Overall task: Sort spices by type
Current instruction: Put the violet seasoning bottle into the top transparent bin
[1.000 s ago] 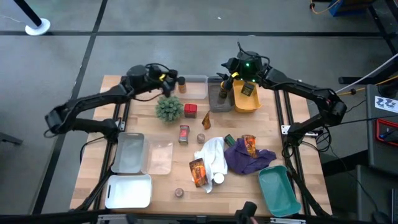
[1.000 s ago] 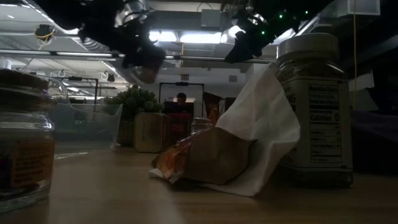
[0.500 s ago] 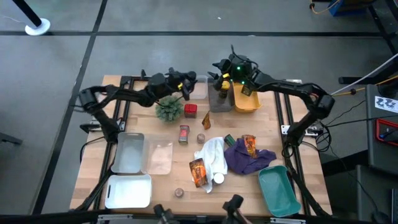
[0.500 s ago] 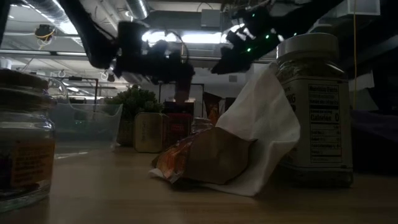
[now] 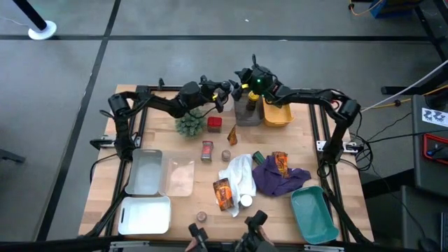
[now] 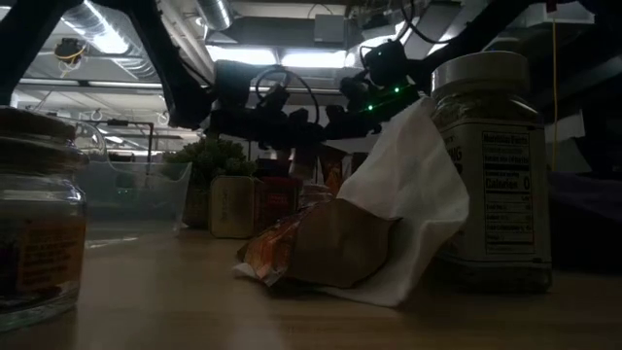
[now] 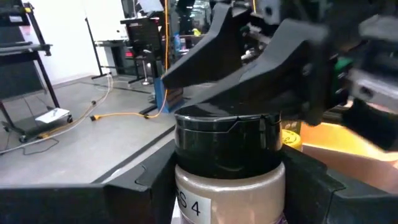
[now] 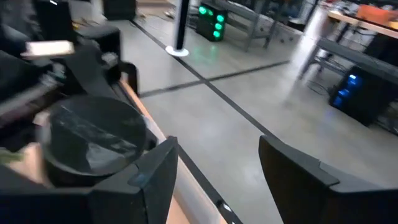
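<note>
Both grippers are meeting above the table's far edge: the left gripper (image 5: 225,93) is clamping a black-capped spice jar (image 7: 227,163) between its fingers, while the right gripper (image 5: 240,89) is hanging just beside it, fingers parted around nothing.

The black-capped jar (image 7: 227,168) in the left wrist view is cut off below its label, and its lower sides sit hidden behind the left pincer (image 7: 230,186). In the low view, the big labelled jar (image 6: 491,165) hides partly behind the white cloth (image 6: 408,194). The glass jar (image 6: 34,219) at far left runs off the edge. The right wrist view is blurred; its dark-lidded jar (image 8: 93,143) is cut off below.
</note>
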